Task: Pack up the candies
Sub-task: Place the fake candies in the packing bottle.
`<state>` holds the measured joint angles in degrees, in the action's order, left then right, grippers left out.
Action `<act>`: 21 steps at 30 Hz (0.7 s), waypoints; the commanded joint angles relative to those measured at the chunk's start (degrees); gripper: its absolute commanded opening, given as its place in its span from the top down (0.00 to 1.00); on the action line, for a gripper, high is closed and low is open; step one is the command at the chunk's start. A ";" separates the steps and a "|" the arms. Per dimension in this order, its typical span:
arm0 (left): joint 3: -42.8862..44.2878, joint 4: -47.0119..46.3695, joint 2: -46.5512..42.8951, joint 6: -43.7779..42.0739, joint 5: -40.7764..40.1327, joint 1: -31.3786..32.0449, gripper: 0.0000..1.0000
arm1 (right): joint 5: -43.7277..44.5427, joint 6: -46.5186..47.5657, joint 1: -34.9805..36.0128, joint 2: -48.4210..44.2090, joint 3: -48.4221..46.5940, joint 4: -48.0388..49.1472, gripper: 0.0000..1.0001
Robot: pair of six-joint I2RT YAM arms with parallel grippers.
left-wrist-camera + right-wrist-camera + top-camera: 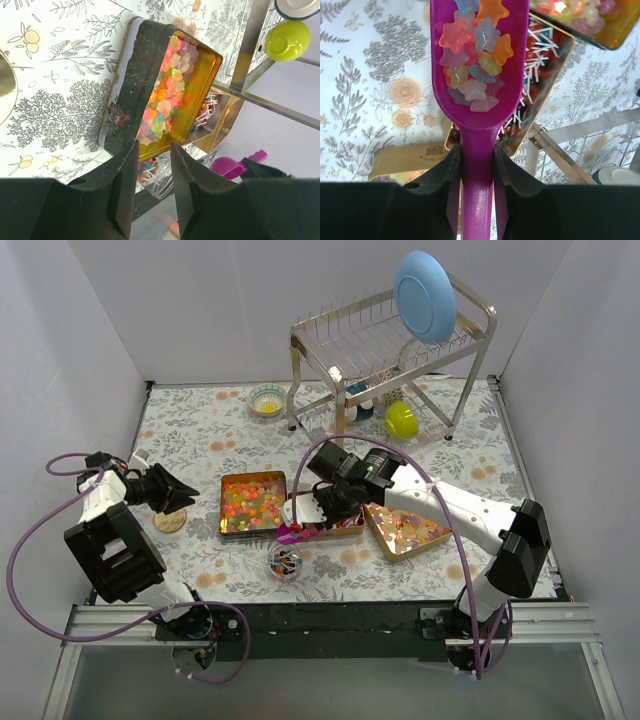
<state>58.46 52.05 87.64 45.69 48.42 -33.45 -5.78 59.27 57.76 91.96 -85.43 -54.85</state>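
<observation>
Floral-patterned bench (200, 430) seen from above. Right jaws clamped on the handle of a purple scoop (479, 145), heaped with star-shaped gummy candies (472, 55), poised above the bench. Just beyond it, a gold tin of gummies (224, 508). Just nearer, a small glass bowl (271, 558). Left jaws slightly parted, gripping nothing, hovering left of that tin. More candies in a second tin (340, 531) under the right arm and a third tin (385, 540) further right.

Likely trouble from here: a tilt or jerk of the shallow, overfilled scoop, sending stars over its edge onto the bench. Small bowl mouth easy to miss on pouring.
</observation>
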 commanded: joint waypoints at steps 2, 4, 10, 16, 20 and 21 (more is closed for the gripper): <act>-1.50 -1.51 -0.27 -1.40 0.27 -0.30 0.69 | 8.30 4.28 5.95 -1.61 -0.80 -6.06 0.99; -1.94 -1.43 -0.71 -1.57 0.53 -0.30 0.69 | 10.17 4.28 7.28 -1.09 -0.62 -6.67 0.99; -1.77 -1.08 -1.41 -1.75 1.32 -0.38 0.69 | 16.84 2.88 10.62 2.43 -2.54 -10.36 0.99; -2.29 -1.34 -2.20 -1.48 2.03 -0.38 0.68 | 21.24 1.64 12.46 5.77 -6.50 -13.34 0.99; -2.82 -1.43 -2.21 -1.75 2.20 -0.38 0.68 | 24.67 1.73 14.22 6.74 -7.03 -14.23 0.99; -2.82 -1.51 -2.12 -1.66 2.37 -0.39 0.68 | 25.11 1.73 14.57 6.83 -7.21 -14.49 0.99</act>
<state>56.47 51.18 87.64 44.91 48.97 -33.54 14.61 59.70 70.61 98.59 -89.62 -65.19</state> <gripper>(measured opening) 0.316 0.330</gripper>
